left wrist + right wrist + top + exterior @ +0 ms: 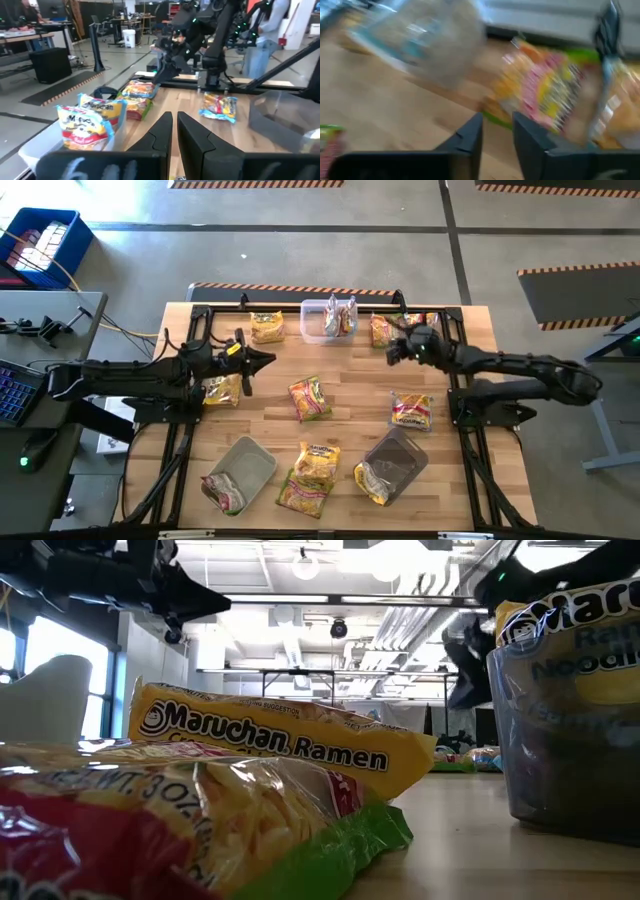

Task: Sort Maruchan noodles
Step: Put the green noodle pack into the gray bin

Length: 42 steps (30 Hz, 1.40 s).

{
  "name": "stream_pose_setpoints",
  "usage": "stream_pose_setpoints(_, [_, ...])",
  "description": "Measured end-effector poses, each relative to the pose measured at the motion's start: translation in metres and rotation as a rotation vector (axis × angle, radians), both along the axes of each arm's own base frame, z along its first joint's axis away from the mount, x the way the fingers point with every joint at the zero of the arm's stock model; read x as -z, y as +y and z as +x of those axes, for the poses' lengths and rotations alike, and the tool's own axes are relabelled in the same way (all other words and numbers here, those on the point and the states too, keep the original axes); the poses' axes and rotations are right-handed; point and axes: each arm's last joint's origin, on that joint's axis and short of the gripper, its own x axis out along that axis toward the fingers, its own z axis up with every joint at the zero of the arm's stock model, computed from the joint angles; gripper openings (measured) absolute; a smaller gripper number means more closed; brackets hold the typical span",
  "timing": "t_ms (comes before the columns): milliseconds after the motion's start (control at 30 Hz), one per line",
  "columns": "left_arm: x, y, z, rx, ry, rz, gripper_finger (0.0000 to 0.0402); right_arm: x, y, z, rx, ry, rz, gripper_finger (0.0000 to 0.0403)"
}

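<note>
Right end effector (392, 352): positioned over the far right part of the worktop (345, 435), fingers (470, 137) parted by a narrow gap, nothing held between them. Just beside it, toward the far edge: one yellow-orange noodle packet (380, 331), not touched. Beyond that, along the far edge: a clear tub (328, 320) holding upright packets (340, 316). Nearer the front from this end effector, well apart: a pink-and-yellow packet (411, 409) lying flat. Farther toward the front: a dark-tinted tub (397, 460) with a yellow packet (372, 483) at its mouth.

Left end effector (270, 359): positioned over the left half of the worktop, fingers (160, 135) pressed together, nothing gripped. Beside and slightly behind the arm, toward the front: a yellow packet (222, 390) flat on the worktop. Toward the far edge from the fingertips: another yellow packet (267, 327). Toward the centre, near but apart: a packet with green trim (310, 397). Well toward the front edge: two overlapping yellow packets (312, 475), and a clear tub lying tilted (243, 467) with a pink-red packet (223, 491) at its open end.

Low view: large yellow packet printed "Maruchan Ramen" (290, 745) close to the camera, resting on a red-and-green packet (200, 830); tinted tub wall (570, 740) at the side.
</note>
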Motion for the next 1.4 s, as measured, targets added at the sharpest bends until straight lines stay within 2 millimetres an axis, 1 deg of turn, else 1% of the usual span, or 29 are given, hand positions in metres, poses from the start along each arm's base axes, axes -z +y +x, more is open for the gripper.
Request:
stream_pose_setpoints(167, [0.0, 0.006, -0.002, -0.038, 0.005, 0.026, 0.0019, 0.014, -0.03, -0.003, 0.117, -0.023, 0.182, 0.0185])
stream_pose_setpoints(300, [0.0, 0.01, -0.003, -0.054, 0.005, 0.026, 0.0019, 0.026, -0.048, -0.004, 0.201, 0.002, 0.268, 0.0236])
stream_pose_setpoints(433, [0.0, 0.011, -0.003, -0.035, 0.006, 0.023, 0.0019, 0.037, -0.062, -0.002, 0.268, 0.031, 0.324, 0.0255])
stream_pose_setpoints(633, [0.0, 0.012, -0.003, -0.027, 0.006, 0.02, 0.0019, 0.045, -0.081, 0.008, 0.262, 0.052, 0.375, 0.0253])
stream_pose_setpoints(733, [0.0, 0.012, -0.003, -0.027, 0.01, 0.019, 0.0019, 0.05, -0.085, 0.013, 0.245, 0.054, 0.393, 0.0242])
stream_pose_setpoints(800, [0.0, 0.012, -0.003, -0.027, 0.01, 0.021, 0.0019, 0.052, -0.087, 0.015, 0.227, 0.07, 0.387, 0.0227])
stream_pose_setpoints(967, [0.0, 0.012, -0.003, -0.027, 0.008, 0.02, 0.0019, 0.054, -0.086, 0.015, 0.158, 0.11, 0.373, 0.0165])
stream_pose_setpoints(1167, [-0.001, 0.012, -0.003, -0.027, -0.006, 0.003, 0.0019, 0.045, -0.08, 0.013, -0.018, 0.131, 0.366, 0.0075])
stream_pose_setpoints(1300, [-0.003, 0.011, -0.003, -0.011, -0.031, 0.002, 0.0019, 0.036, -0.072, 0.007, -0.096, 0.168, 0.362, 0.0022])
stream_pose_setpoints(1333, [-0.003, 0.011, -0.003, -0.001, -0.034, 0.002, 0.0019, 0.033, -0.07, 0.004, -0.112, 0.183, 0.36, 0.0011])
stream_pose_setpoints(1400, [-0.004, 0.011, -0.003, 0.012, -0.04, 0.004, 0.0019, 0.029, -0.064, 0.0, -0.153, 0.225, 0.364, 0.0003])
